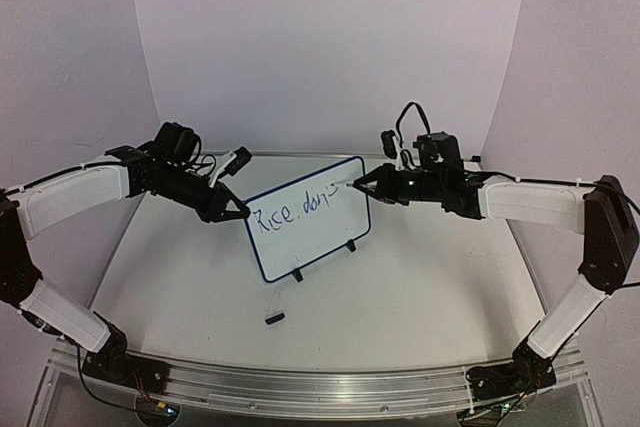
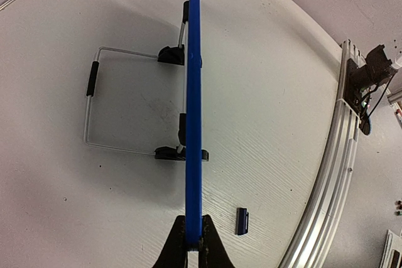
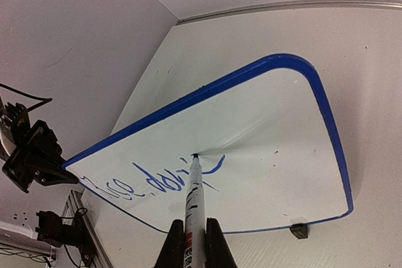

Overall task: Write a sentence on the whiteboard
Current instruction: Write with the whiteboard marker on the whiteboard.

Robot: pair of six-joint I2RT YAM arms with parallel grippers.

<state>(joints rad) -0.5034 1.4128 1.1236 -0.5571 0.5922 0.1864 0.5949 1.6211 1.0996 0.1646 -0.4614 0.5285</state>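
Right wrist view: right gripper (image 3: 195,233) clamped on a marker (image 3: 193,196), barrel straight ahead between the fingers, tip down on the whiteboard (image 3: 276,174) just past the last stroke of the sentence (image 3: 151,180), so far roughly "Rice, don" plus part of a further mark. Left gripper (image 2: 194,233) pinched tight on the board's short edge, blue frame running dead ahead from the fingertips as a thin line.

Judged risks, nearest the fingers first. Marker twisting or sliding back in the grip under writing pressure: faint or broken strokes. Too hard a push from the tip, well out from the left pinch: board swinging about that one held edge, or skidding on its clip feet (image 2: 171,54) and wire stand (image 2: 91,105). Loosening of the left pinch: same result, only worse. Lettering close under the top edge, with the far frame near ahead of the tip: little room on this line, so probably a second line needed in the bare white below. Loose cap (image 2: 242,221) on the table (image 2: 282,123), just off to one side of the left fingers: harmless unless swept by an arm.

Board standing on its long edge, close to upright, long axis stretching from the left fingertips across toward the right gripper. Written face turned toward the right gripper, back toward the stand. Marker meeting that face at a slant, not square.
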